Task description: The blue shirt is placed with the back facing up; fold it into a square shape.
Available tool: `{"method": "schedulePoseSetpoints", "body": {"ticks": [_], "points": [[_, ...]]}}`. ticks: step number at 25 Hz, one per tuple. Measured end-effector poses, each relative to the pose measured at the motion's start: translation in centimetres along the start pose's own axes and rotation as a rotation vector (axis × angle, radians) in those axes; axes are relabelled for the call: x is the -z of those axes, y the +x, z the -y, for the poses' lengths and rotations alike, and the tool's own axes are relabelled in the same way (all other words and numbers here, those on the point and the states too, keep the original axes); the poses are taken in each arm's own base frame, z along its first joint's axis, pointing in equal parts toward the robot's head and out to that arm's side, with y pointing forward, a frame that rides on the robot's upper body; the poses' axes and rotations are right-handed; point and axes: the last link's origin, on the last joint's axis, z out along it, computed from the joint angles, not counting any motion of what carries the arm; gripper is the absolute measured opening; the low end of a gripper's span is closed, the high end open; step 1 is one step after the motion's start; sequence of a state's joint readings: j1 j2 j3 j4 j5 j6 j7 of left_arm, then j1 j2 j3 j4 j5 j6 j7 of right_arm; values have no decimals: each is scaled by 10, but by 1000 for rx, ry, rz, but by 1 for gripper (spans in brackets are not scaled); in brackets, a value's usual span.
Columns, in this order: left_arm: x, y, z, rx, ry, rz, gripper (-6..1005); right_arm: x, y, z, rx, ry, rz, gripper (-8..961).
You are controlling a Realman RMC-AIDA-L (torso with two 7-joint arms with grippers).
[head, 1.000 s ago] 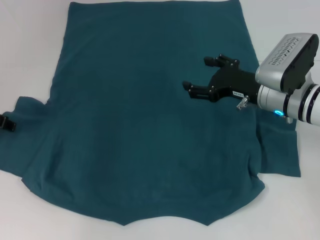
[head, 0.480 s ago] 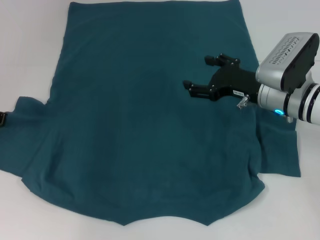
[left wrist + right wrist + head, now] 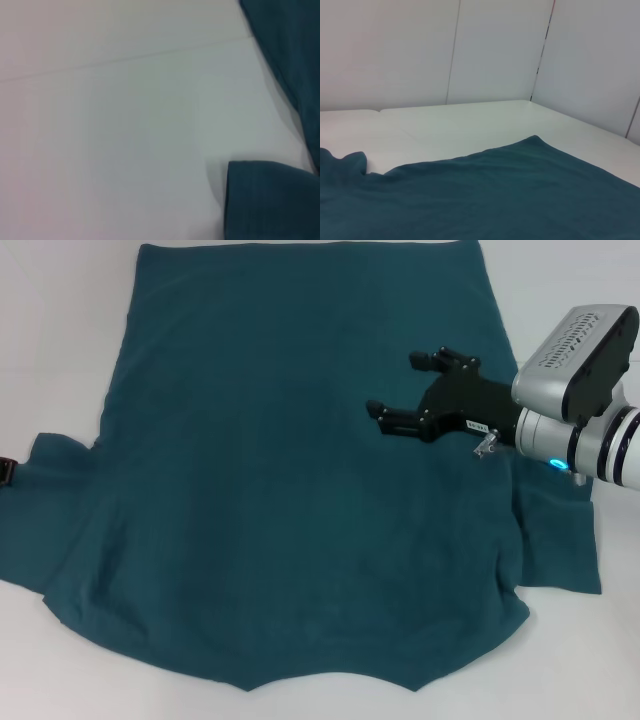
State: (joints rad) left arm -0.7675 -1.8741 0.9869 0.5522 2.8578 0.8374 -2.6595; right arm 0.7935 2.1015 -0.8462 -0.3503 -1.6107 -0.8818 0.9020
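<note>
The blue shirt (image 3: 300,500) lies spread flat on the white table, plain side up, with its collar notch at the near edge and its hem at the far edge. Both sleeves stick out, one at the left (image 3: 40,510) and one at the right (image 3: 560,540). My right gripper (image 3: 410,385) hovers open above the shirt's right side, fingers pointing left, nothing between them. Only a sliver of my left gripper (image 3: 5,472) shows at the picture's left edge, beside the left sleeve. The left wrist view holds the shirt's edge (image 3: 270,200); the right wrist view looks across the shirt (image 3: 480,195).
The white table (image 3: 60,340) surrounds the shirt on all sides. White wall panels (image 3: 495,50) stand behind the table in the right wrist view.
My left gripper has closed and moved only slightly. The right arm and the shirt have hardly moved.
</note>
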Motion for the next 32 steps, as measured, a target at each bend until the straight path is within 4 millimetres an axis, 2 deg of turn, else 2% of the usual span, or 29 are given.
{"method": "schedulePoseSetpoints", "body": {"ticks": [9,13,19,26,29,32], "points": [[0,-4,-1,-24,-2,10,29,2,3,0,-9,3,-3,942],[13,4,2,-28,-1,-18,37,3,4,-1,-16,4,0,942],[19,4,3,-11,-25,16,50,3,4,-1,-19,2,2,942],[6,-10,-12,-84,-26,94,64,4,1,-2,-13,-13,17,941],[2,-9,-13,-72,-13,76,257,4,1,-2,-4,-17,16,941],[0,-8,-11,-52,-4,57,373,5,1,-2,0,-20,13,941]]}}
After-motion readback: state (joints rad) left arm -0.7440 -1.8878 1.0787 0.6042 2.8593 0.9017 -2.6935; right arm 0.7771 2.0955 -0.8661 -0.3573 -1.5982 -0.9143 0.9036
